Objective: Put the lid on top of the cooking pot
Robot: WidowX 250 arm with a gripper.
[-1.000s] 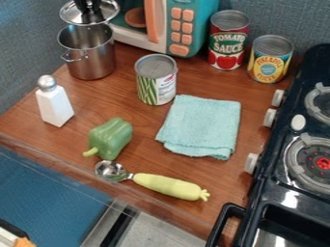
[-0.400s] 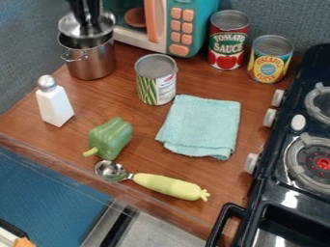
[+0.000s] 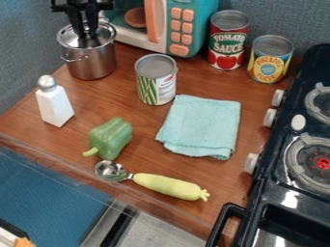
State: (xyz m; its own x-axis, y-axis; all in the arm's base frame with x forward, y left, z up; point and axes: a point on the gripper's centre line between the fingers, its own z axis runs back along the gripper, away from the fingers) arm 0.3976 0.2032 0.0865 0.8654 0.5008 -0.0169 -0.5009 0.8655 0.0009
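Lid (image 3: 69, 37) rests on the cooking pot (image 3: 93, 62), the hand (image 3: 86, 36) clamped on it

Pot (image 3: 93, 62): it stands near the bench's (image 3: 213, 82) far left corner.
Lid (image 3: 106, 36): it lies on the pot.
Claw (image 3: 87, 34): it is over the lid.
Pepper (image 3: 111, 139): near the front edge.

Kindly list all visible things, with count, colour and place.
lid: one, silver, at pot's rim
pot: one, silver, upper left
shaker: one, white, left
pepper: one, green, left of centre
spoon: one, silver and yellow-green, lower middle
cloth: one, teal, centre
cans: three; red, yellow, green-and-white; upper half
microwave: one, teal and white, top
stove: one, black, right
counter: one, brown, middle
surfaces: two, blue and grey, bottom
gripper: one, black, at the lid
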